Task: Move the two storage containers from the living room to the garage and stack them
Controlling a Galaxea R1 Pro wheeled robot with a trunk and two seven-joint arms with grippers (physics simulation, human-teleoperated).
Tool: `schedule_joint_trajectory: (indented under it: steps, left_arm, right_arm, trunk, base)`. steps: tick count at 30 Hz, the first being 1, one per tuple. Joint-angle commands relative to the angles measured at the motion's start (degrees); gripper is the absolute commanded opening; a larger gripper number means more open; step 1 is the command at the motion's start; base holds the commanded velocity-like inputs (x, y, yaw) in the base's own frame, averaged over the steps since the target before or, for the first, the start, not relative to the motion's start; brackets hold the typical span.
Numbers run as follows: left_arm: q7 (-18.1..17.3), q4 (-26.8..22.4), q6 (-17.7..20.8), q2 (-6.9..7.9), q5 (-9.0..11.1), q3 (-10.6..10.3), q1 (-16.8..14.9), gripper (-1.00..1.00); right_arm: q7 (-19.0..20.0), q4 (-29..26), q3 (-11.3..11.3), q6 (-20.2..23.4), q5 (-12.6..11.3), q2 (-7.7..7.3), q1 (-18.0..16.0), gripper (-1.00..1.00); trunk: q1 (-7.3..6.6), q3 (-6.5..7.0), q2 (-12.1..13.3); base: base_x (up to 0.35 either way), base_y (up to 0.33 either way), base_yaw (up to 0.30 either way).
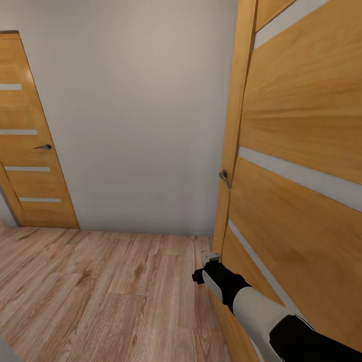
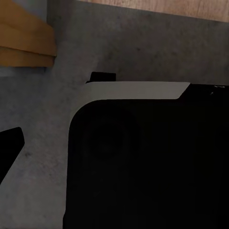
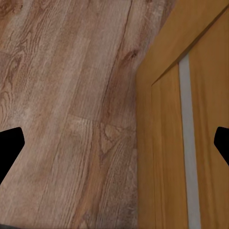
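The two storage containers are out of view. My right arm [image 1: 236, 296] reaches forward and down along an open wooden door [image 1: 301, 201]. In the right wrist view my right gripper [image 3: 114, 152] is open, its black fingertips [image 3: 9, 152] far apart with nothing between them, above wood planks and the door's lower edge. My left gripper [image 2: 114, 152] shows one black fingertip [image 2: 8, 152] at the frame's edge, set wide as if open. It hangs beside my black-and-white base [image 2: 143, 157], over the dark grey mottled floor [image 2: 43, 119].
The open door with its handle [image 1: 224, 177] stands close on the right. A white wall [image 1: 136, 115] lies ahead, and a closed wooden door [image 1: 30, 151] is at the far left. Light wood-plank flooring [image 1: 100, 291] stretches ahead and to the left.
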Motion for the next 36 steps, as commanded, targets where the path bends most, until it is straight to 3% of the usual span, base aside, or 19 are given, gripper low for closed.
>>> schedule_joint_trajectory:
  steps: [1,25,27,33,36]
  left_arm:
    - [0.0,0.0,-0.1,-0.01,0.3,0.0,0.0,1.0]
    - [0.0,0.0,-0.2,-0.01,0.3,0.0,0.0,1.0]
    - [0.1,0.0,-0.1,-0.01,0.3,0.0,0.0,1.0]
    - [0.1,-0.1,-0.1,-0.01,0.3,0.0,0.0,1.0]
    - [0.1,-0.1,-0.1,-0.01,0.3,0.0,0.0,1.0]
  right_arm:
    - [-0.5,0.0,0.4,0.2,-0.6,0.0,-0.1,1.0]
    - [-2.1,-0.4,0.7,0.6,-0.1,0.0,-0.1,1.0]
    - [-5.1,-0.6,0.8,0.6,0.9,0.0,-0.1,1.0]
    - [-19.8,-1.1,1.5,3.2,2.3,0.0,-0.1,1.0]
    - [-22.6,-2.9,1.7,6.6,2.4,0.0,-0.1,1.0]
  trunk:
    - [0.0,-0.06,0.0]
    - [0.0,-0.06,0.0]
    - [0.0,-0.06,0.0]
    - [0.0,-0.06,0.0]
    - [0.0,-0.06,0.0]
  base:
    - [0.0,0.0,0.0]
    - [0.0,0.0,0.0]
    - [0.0,0.0,0.0]
    - [0.0,0.0,0.0]
    - [0.0,0.0,0.0]
